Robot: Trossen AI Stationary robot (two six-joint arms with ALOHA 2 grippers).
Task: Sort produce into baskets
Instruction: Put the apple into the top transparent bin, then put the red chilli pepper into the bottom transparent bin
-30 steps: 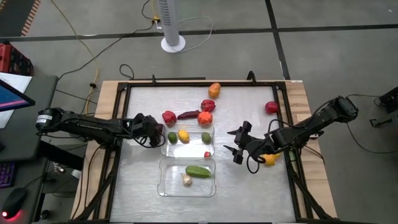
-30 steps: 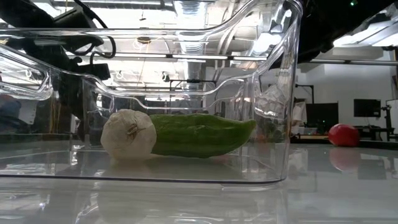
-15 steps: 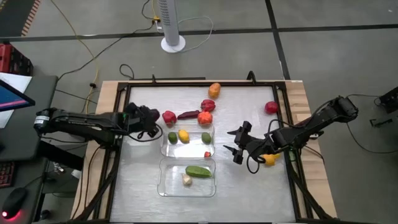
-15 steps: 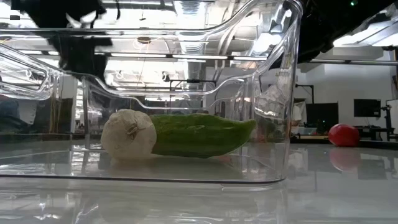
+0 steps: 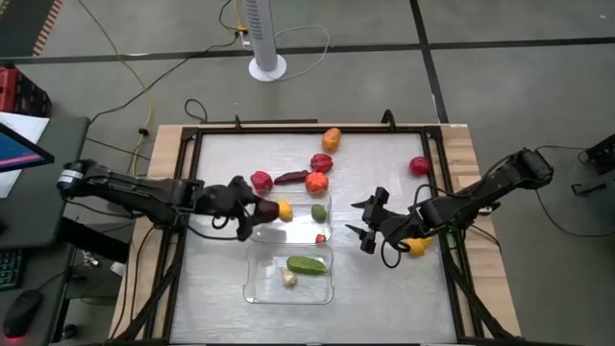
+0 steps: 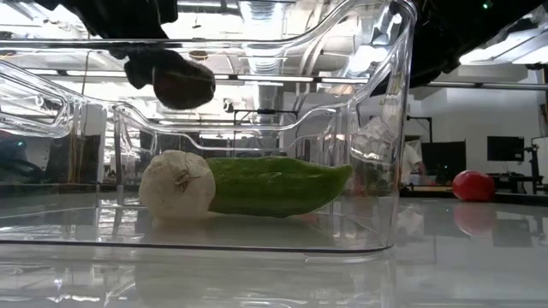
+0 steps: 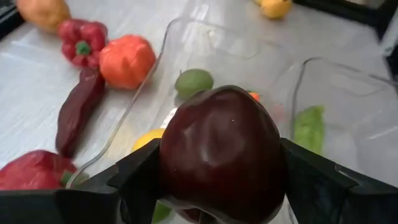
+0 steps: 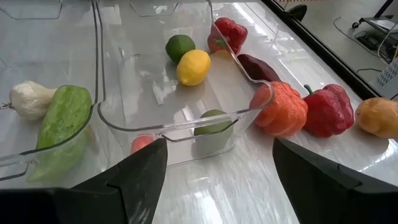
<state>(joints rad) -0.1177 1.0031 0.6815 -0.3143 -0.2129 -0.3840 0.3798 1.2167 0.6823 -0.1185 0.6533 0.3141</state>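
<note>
Cucumber [image 5: 306,264] long axis across near basket [image 5: 259,290]; left hand [image 7: 217,186] grasping dark fruit [image 7: 222,151]; right hand [image 5: 364,223] released.

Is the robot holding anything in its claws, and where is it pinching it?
The left gripper holds a dark purple fruit, pinched by its two sides, above the baskets. The right gripper is open and holds nothing.
</note>
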